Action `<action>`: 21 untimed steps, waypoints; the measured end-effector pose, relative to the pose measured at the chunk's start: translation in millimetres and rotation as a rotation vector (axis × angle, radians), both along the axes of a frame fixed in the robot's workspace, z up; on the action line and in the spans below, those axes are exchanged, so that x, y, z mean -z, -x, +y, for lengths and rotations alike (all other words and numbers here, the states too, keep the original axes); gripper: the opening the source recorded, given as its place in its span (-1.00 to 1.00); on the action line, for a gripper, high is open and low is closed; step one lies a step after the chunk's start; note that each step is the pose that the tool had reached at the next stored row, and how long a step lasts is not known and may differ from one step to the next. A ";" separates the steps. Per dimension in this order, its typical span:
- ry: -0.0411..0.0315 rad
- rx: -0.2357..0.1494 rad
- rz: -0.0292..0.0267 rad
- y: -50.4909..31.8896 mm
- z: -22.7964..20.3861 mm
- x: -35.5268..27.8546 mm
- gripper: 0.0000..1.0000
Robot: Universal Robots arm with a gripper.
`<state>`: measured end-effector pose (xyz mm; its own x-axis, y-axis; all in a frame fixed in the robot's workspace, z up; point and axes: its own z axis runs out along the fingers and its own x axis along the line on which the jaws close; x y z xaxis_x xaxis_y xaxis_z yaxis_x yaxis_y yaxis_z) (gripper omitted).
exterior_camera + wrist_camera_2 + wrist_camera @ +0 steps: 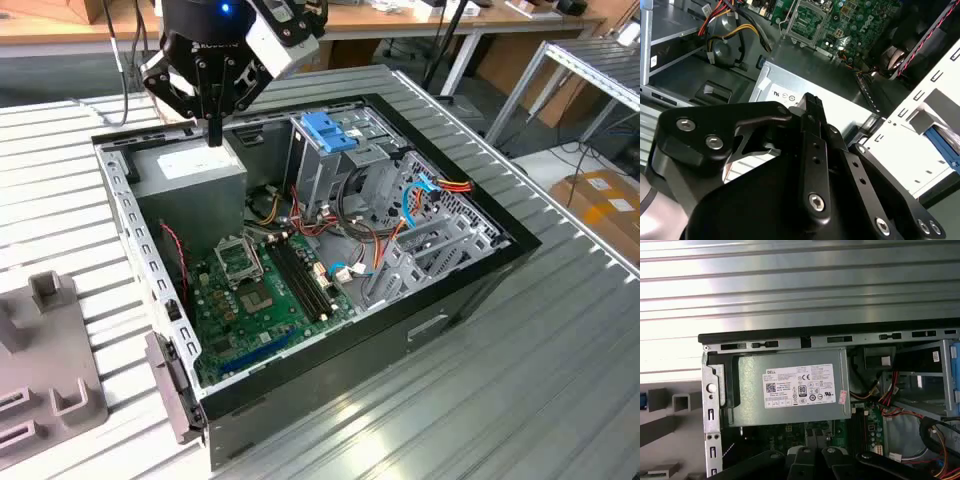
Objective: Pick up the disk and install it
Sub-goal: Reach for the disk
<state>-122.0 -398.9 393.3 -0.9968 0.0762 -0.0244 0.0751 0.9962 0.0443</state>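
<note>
There is one gripper [213, 135]. One open computer case [420, 335] holds one grey power supply [190, 175], one green motherboard [265, 295] with one processor socket [238, 260], and one blue-topped bracket [328, 130]. In the first wrist view the power supply bears two stickers: one large white label [799, 386] and one small pink tag [842, 397]. One grey fixture [45, 370] lies at the exterior view's near left, and one cardboard box [600, 205] at its right.
</note>
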 end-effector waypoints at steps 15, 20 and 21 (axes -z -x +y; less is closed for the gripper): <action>0.0000 0.000 0.0000 10.7 0.0 0.1 -0.79; 0.0000 0.000 0.0000 21.3 0.0 0.1 -0.79; 0.0000 0.000 0.0000 25.3 0.0 0.1 -0.79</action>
<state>-147.3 -398.9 393.2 -0.9968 0.0762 -0.0244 0.0750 0.9962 0.0443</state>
